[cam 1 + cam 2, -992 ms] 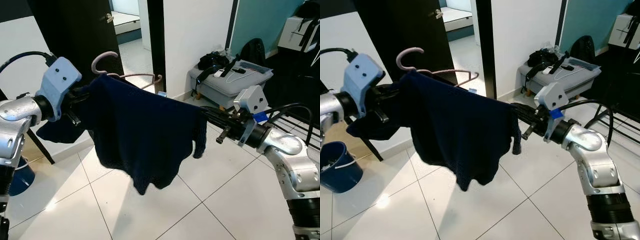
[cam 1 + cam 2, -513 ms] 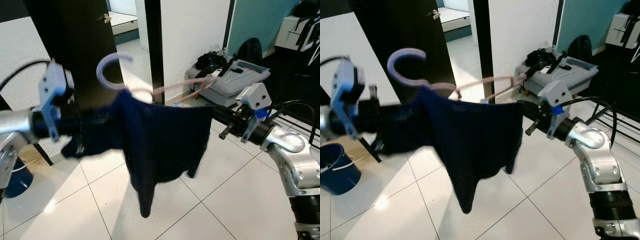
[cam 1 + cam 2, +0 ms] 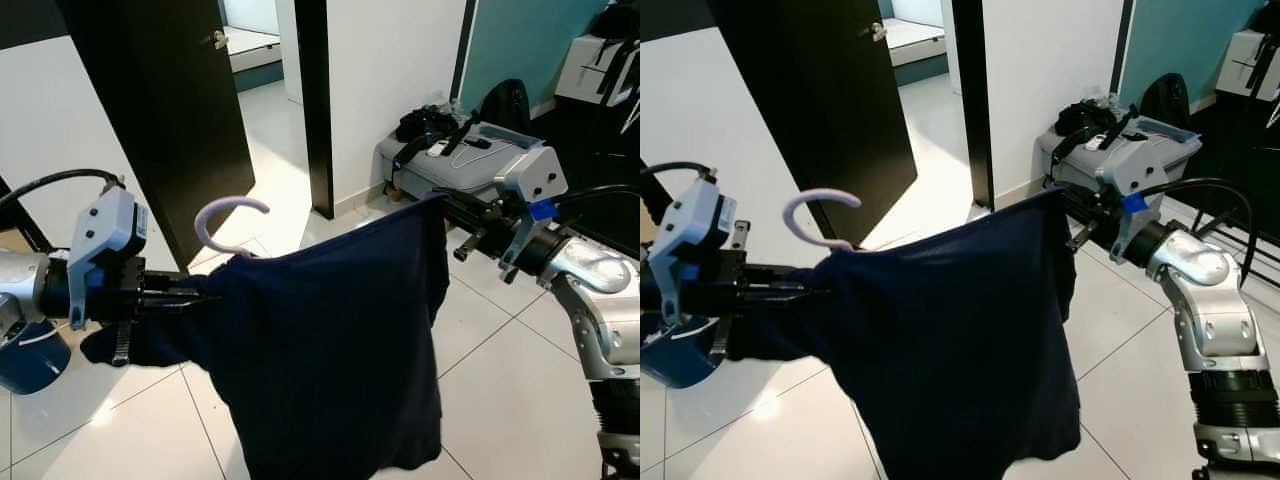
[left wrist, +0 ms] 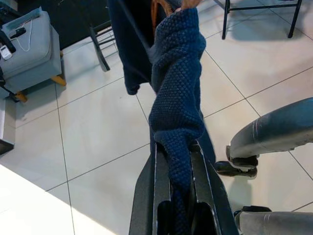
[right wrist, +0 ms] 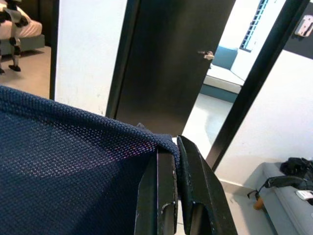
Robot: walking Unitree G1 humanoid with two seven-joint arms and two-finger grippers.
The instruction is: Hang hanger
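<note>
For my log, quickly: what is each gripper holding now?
Left gripper: shut on the dark blue knitted sweater.
Right gripper: shut on the same sweater's edge.

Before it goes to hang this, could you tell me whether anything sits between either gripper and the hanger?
Yes: the navy sweater covers the hanger except its hook. The left gripper and right gripper each pinch knit fabric, not visibly bare hanger.

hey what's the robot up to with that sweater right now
The robot holds a dark blue knitted sweater stretched between both arms above the tiled floor. The left gripper pinches one end, the right gripper clamps the other edge. A pale hanger hook pokes out at the top. It isn't hung on anything yet.
</note>
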